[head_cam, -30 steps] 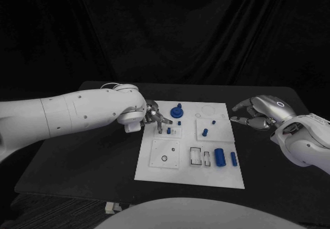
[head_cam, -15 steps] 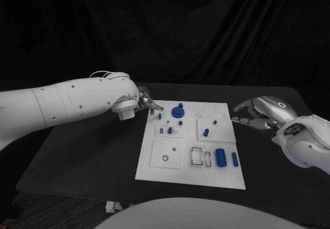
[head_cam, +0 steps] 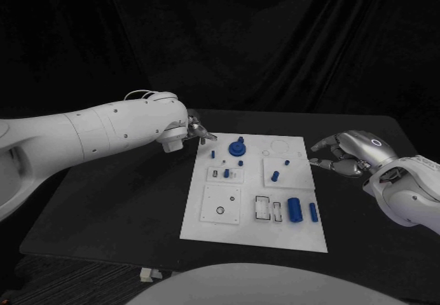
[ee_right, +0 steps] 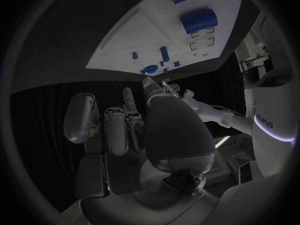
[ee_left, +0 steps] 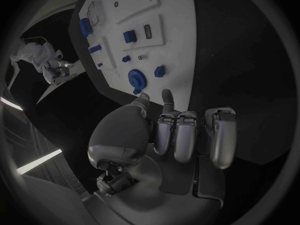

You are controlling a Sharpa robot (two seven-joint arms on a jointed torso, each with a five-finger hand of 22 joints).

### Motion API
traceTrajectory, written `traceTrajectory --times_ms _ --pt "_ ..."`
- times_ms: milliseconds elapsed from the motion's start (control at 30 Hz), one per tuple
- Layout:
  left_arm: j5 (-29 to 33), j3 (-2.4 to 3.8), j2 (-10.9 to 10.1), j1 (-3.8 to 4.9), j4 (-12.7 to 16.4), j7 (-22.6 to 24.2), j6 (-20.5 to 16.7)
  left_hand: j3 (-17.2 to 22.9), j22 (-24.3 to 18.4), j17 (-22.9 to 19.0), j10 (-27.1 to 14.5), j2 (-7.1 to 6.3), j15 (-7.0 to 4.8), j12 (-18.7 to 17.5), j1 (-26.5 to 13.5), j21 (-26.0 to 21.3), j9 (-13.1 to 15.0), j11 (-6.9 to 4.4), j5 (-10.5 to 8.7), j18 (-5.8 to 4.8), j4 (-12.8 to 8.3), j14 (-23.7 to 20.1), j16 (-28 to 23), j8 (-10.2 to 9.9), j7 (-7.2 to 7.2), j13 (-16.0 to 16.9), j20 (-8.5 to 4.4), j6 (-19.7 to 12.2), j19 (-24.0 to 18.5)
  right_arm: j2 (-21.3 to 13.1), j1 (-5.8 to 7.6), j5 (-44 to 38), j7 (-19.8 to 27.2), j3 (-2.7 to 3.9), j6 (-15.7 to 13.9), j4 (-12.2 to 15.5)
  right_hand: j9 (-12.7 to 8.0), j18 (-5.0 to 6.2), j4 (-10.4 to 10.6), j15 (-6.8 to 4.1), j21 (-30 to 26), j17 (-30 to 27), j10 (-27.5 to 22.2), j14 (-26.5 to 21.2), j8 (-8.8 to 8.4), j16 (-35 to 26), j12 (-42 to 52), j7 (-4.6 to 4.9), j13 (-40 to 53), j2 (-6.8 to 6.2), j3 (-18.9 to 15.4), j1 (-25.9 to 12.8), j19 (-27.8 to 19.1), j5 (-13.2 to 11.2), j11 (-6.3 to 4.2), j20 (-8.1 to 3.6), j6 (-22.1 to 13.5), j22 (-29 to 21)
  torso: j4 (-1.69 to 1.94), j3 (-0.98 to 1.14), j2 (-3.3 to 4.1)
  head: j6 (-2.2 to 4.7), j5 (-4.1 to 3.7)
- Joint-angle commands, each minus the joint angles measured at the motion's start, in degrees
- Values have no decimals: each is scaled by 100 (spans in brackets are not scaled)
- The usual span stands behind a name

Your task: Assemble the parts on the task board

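Note:
The white task board (head_cam: 209, 223) lies in the middle of the table. A round blue part with a peg (head_cam: 238, 149) stands near its far edge, with small blue pegs (head_cam: 213, 154) around it. A large blue cylinder (head_cam: 294, 209) and a thinner one (head_cam: 313, 212) lie near the right front. My left hand (head_cam: 195, 131) hovers off the board's far left corner, fingers curled and holding nothing. The left wrist view shows this hand (ee_left: 181, 135) in front of the round part (ee_left: 136, 78). My right hand (head_cam: 348, 155) hangs just right of the board, fingers curled and also holding nothing.
Black tabletop (head_cam: 119, 203) runs all round the board, wider on the left. One square inset plate (head_cam: 221, 204) and two small rectangular slots (head_cam: 262, 208) mark the board's near half. The right wrist view shows the board (ee_right: 144, 40) beyond the right hand (ee_right: 144, 130).
My left hand has moved off the board's small pegs and drawn back to the far left corner, uncovering a small blue peg there. The right hand has barely moved.

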Motion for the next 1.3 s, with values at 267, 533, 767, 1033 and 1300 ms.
traceTrajectory --times_ms 267,533,767,1033,1300 --pt "-43 6 255 -95 -234 471 189 -76 1303 1510 601 2 42 20 -7 -32 18 71 -57 -61 27 595 16 -51 29 1509 16 -67 119 -4 -18 -37 38 3 8 26 -2 46 43 24 -15 784 440 443 -14 -16 -21 -6 1304 36 -2 -13 -10 27 14 18 42 913 -12 4 4 -1 19" --pt "-43 6 309 -156 -283 506 309 -228 1298 1510 601 -37 71 20 -150 -47 40 100 -83 -57 147 595 16 -87 59 1509 43 -112 101 -15 -18 -37 39 3 13 31 -2 46 43 24 -15 784 440 443 -14 -16 -21 -6 1304 36 -2 -13 -10 27 14 18 42 913 -11 4 -4 -1 12" --pt "-43 6 294 -203 -291 483 306 -244 1297 1510 601 -41 74 20 -160 -51 42 103 -82 -56 158 595 16 -92 62 1509 46 -119 98 10 -34 -37 89 3 33 -2 -3 46 50 23 -15 781 438 443 -18 -19 -25 -7 1300 40 -4 -16 -10 30 13 17 44 913 -13 2 -4 -1 25" --pt "-425 6 264 -236 -272 562 109 -284 1300 1510 601 -51 92 20 -110 -44 91 126 -81 -58 143 595 16 -110 90 1509 63 -221 102 9 -59 -37 117 3 53 -25 -3 46 50 23 -16 776 436 441 -19 -24 -27 -7 1298 41 -4 -14 -10 33 13 17 44 913 -15 -3 -2 -1 33" --pt "-755 6 251 -252 -254 549 97 -377 1309 1510 601 -26 111 20 -56 -23 395 138 -81 -63 158 595 16 79 92 1509 90 -262 121 13 -66 -37 121 3 61 -40 -3 46 50 23 -16 776 436 441 -19 -24 -27 -7 1298 41 -4 -14 -10 33 13 17 44 913 -10 2 -4 -1 37"
